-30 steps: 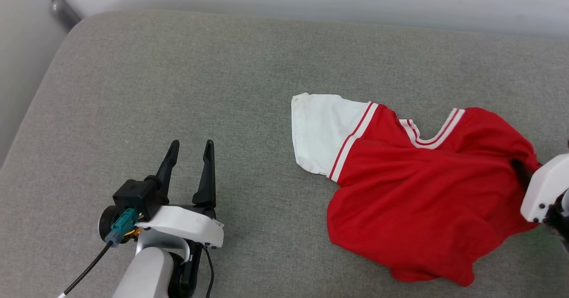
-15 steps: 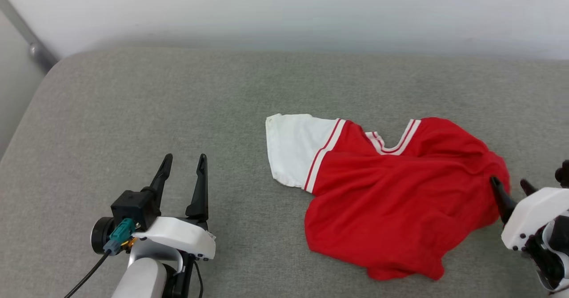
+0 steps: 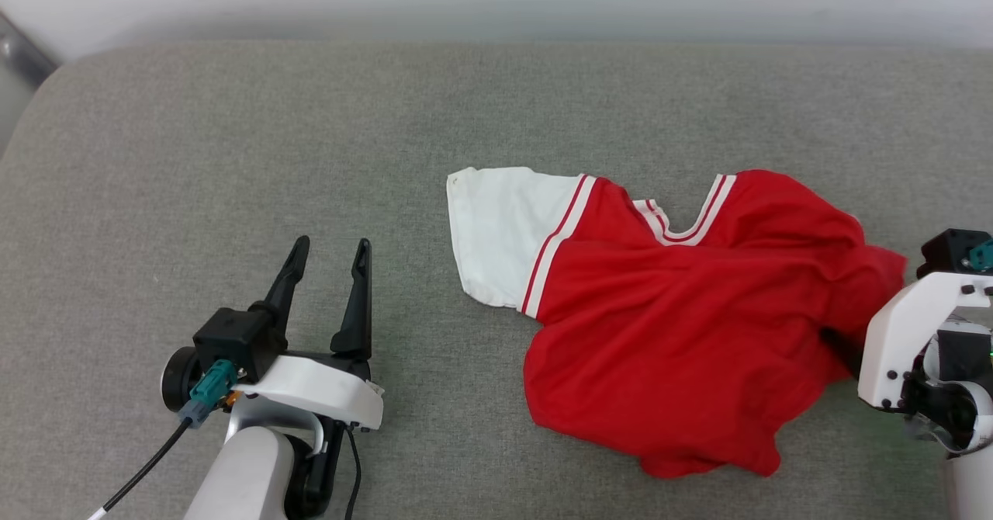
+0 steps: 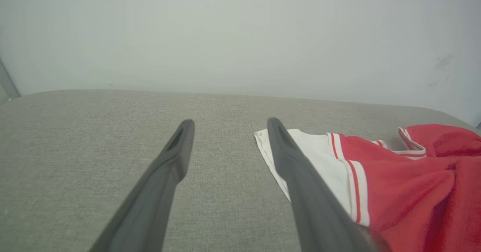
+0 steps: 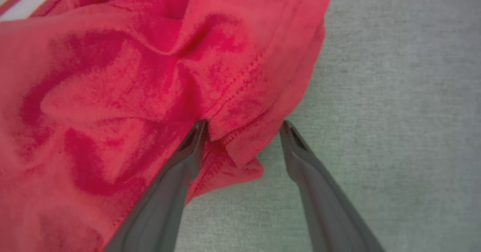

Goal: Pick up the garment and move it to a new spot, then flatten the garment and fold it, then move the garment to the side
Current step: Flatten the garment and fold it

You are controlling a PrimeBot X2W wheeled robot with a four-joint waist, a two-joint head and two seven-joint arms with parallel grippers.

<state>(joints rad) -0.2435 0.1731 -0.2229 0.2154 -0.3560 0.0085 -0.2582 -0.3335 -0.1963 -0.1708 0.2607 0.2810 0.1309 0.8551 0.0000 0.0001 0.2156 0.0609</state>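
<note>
Red jersey T-shirt [image 3: 683, 310] is lying crumpled on the right half of the grey fabric cushion [image 3: 233, 116], with its white sleeve [image 3: 496, 233] spreading toward the cushion's middle and the striped collar trim facing the cushion's far edge. No print is showing from here.

Right gripper [image 5: 244, 123] is sitting at the cushion's right side with its fingers spread wide. A fold of the red hem is poking up between the tips, but they aren't pinching it, so it's gripping nothing.

Left gripper [image 3: 333, 242] is hovering over the cushion's near-left part, well apart from the shirt. Its fingers are gaping wide and empty, pointing toward the pale wall [image 4: 240, 37] behind the cushion.
</note>
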